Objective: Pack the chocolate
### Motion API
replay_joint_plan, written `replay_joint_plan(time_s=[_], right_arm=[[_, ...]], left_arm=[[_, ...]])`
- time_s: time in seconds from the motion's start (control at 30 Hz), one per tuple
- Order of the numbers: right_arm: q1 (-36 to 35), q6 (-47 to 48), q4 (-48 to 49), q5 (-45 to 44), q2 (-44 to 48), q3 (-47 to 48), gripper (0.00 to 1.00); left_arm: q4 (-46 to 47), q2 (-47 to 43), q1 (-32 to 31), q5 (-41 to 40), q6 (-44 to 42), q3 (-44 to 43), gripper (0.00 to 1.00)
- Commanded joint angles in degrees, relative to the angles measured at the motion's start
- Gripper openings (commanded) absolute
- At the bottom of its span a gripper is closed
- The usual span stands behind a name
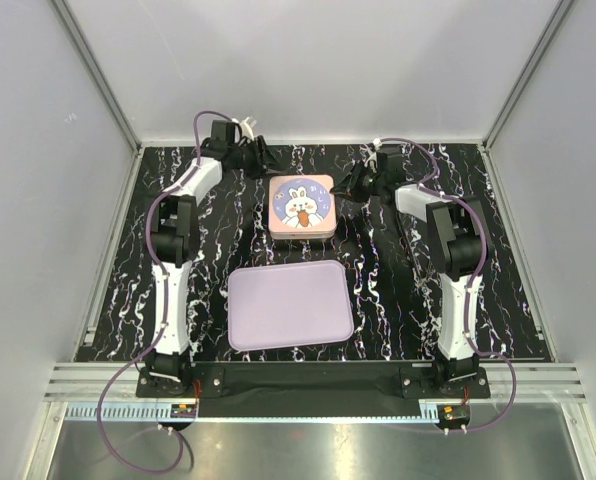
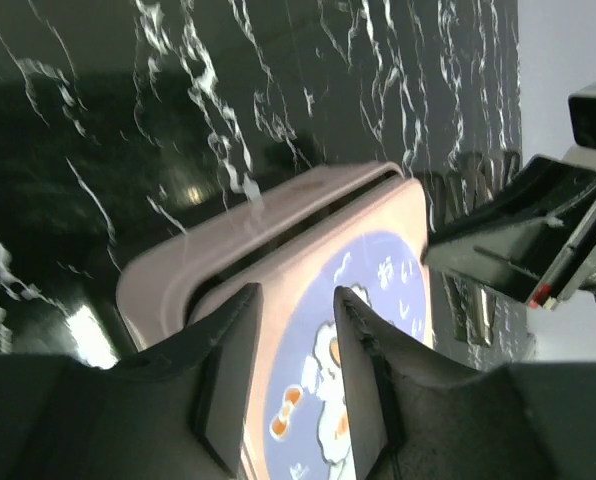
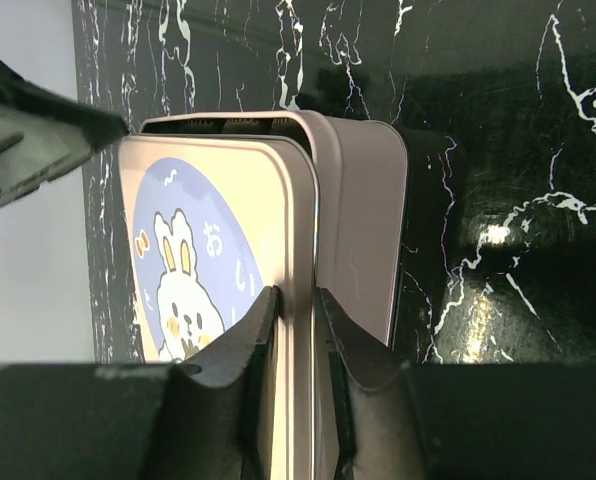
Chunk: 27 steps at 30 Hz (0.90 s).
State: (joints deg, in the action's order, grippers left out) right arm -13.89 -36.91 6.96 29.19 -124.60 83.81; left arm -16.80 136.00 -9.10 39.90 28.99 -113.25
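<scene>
Two robot arms meet at a pink tin in the upper centre of a black marbled table; the chocolate cannot be seen in any view.

A lilac tray lies at lower centre, near the pink tin but apart, with open table on both sides. The lid shows a white rabbit with a carrot on a blue disc and the characters お and い. A dark gap shows between lid and base. The right tool is pinched on the lid's right rim. The left tool, fingers apart, hovers just beside the tin's upper left corner.
</scene>
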Motion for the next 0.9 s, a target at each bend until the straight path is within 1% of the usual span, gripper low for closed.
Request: replay_joint_plan(time_s=[0.0, 0.1, 0.17, 0.27, 0.37, 0.4, 0.53, 0.6, 0.63, 0.73, 0.87], right_arm=[[-1.23, 3.86, -10.13, -0.71, -3.02, 0.56, 0.26], [-1.23, 3.51, -8.9, -0.89, -3.2, 0.83, 0.27], [-1.23, 3.24, -8.72, -1.06, -3.46, 1.53, 0.27], [-1.23, 3.24, -9.16, -1.24, -3.72, 2.49, 0.27], [-1.23, 4.56, -11.0, -1.94, -4.34, 4.6, 0.26], [-1.14, 5.61, -12.22, -2.12, -4.69, 5.91, 0.26], [-1.14, 9.39, -14.78, -1.42, -6.53, 9.17, 0.25], [-1.14, 12.1, -16.36, -1.33, -6.98, 10.49, 0.25], [-1.05, 12.99, -16.71, -0.89, -7.32, 10.84, 0.26], [-0.88, 15.98, -18.38, -0.63, -8.03, 12.6, 0.28], [-0.88, 20.02, -21.98, 0.51, -9.08, 17.25, 0.3]], left_arm=[[0.53, 2.77, 0.49, -3.69, -1.22, -0.75, 0.43], [0.01, 2.78, 0.58, -5.18, -1.92, -1.35, 0.43], [0.1, 2.86, 1.02, -3.61, -1.92, -1.79, 0.43], [0.01, 1.11, 1.46, -2.46, -2.27, -1.89, 0.48], [0.19, -2.05, 1.98, -2.28, -3.94, -1.01, 0.52], [0.01, -2.41, 2.25, -3.33, -5.16, -1.27, 0.54], [-4.02, -1.01, 4.09, -5.8, -7.72, -4.78, 0.55], [-3.95, -0.22, 4.79, -4.66, -7.46, -6.36, 0.57], [-3.08, 0.66, 5.06, -4.31, -7.81, -6.8, 0.59], [-3.33, 3.29, 5.06, -2.91, -11.14, -9.79, 0.63], [-2.37, 5.76, 5.06, 4.2, -13.78, -12.08, 0.66]])
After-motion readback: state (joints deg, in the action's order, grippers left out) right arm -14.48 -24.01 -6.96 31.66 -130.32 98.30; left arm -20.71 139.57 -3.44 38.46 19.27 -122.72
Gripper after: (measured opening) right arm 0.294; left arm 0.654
